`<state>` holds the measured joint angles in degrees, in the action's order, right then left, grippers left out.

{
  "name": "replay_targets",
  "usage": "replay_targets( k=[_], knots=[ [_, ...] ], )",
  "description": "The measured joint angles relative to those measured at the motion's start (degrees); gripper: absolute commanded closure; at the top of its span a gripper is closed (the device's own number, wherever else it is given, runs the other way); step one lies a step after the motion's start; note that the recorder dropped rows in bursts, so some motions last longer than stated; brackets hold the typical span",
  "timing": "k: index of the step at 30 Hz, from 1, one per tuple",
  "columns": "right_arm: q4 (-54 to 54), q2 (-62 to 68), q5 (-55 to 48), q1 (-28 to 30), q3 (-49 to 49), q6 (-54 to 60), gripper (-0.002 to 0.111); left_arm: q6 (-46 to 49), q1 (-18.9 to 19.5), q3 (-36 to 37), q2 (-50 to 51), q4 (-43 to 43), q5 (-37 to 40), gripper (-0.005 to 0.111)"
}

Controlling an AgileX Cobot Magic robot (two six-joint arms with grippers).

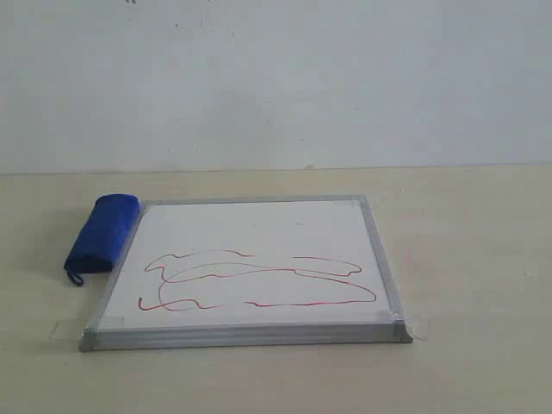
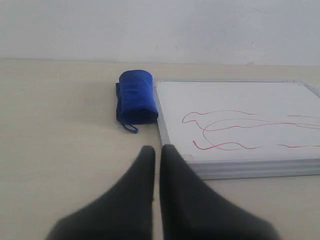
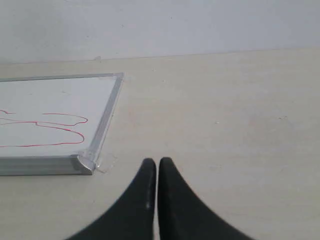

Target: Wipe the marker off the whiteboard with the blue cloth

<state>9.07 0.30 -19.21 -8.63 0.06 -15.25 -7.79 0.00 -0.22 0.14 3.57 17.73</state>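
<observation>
The whiteboard [image 1: 250, 237] lies flat on the table, silver-framed, with the red marker [image 1: 259, 278] scribbled across its near half. The rolled blue cloth [image 1: 103, 231] rests against the board's left edge, its loop tag toward me. Neither gripper shows in the exterior view. In the left wrist view my left gripper [image 2: 157, 148] is shut and empty, short of the whiteboard [image 2: 240, 100] corner, with the blue cloth [image 2: 136, 96] and marker [image 2: 225, 131] beyond. My right gripper [image 3: 157, 161] is shut and empty over bare table, beside the whiteboard [image 3: 55, 97] corner; the marker [image 3: 55, 129] shows there.
A pale wooden table [image 1: 466, 259] carries everything, backed by a plain white wall [image 1: 276, 78]. Clear tape [image 1: 418, 328] holds the board's near corners down.
</observation>
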Motion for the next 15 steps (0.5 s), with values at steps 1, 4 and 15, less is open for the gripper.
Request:
replay_targets(
  k=[1,4,15],
  knots=[
    [0.0,0.0,0.0,0.0,0.0,0.0,0.107,0.0,0.0,0.0,0.0,0.0,0.0,0.103],
    [0.0,0.0,0.0,0.0,0.0,0.0,0.107,0.0,0.0,0.0,0.0,0.0,0.0,0.103],
    [0.0,0.0,0.0,0.0,0.0,0.0,0.107,0.0,0.0,0.0,0.0,0.7,-39.1,0.103]
  ],
)
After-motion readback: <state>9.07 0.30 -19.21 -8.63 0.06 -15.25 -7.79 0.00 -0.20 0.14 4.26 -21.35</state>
